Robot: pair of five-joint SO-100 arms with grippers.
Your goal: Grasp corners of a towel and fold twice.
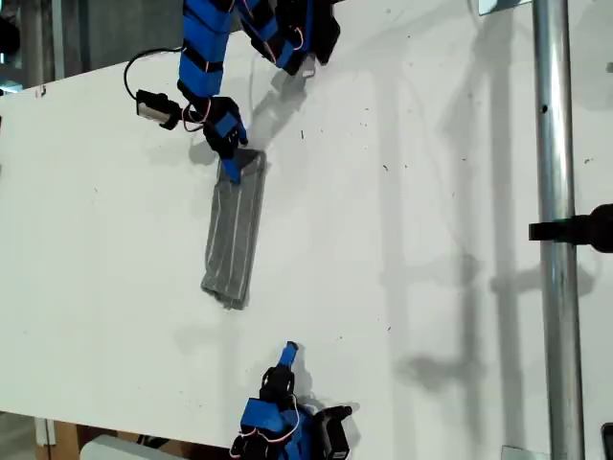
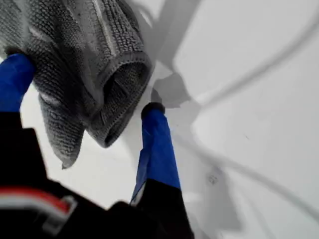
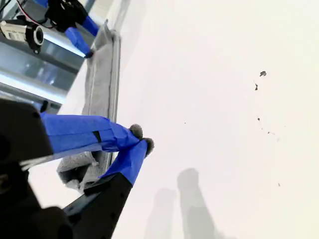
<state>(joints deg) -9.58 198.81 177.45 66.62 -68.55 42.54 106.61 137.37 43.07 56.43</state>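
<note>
The grey striped towel (image 1: pixel 235 235) lies on the white table (image 1: pixel 431 240) folded into a narrow strip, running from the far arm toward the near edge. My first gripper (image 1: pixel 230 158) is at the strip's far end. In the first wrist view it (image 2: pixel 84 82) is open, its blue fingers (image 2: pixel 157 144) wide apart, with the towel's (image 2: pixel 75 40) bunched corners (image 2: pixel 124 74) loosely between them. My second gripper (image 1: pixel 289 350) sits by the table's near edge, apart from the towel's near end (image 1: pixel 225 292). Its tips (image 3: pixel 141 139) are shut on nothing, and the towel (image 3: pixel 102 74) lies beyond them.
A vertical metal pole (image 1: pixel 556 192) with a black clamp (image 1: pixel 584 230) stands at the exterior view's right. A small camera on a black cable (image 1: pixel 153 105) hangs beside the first arm. The table's near edge runs along the bottom of the exterior view.
</note>
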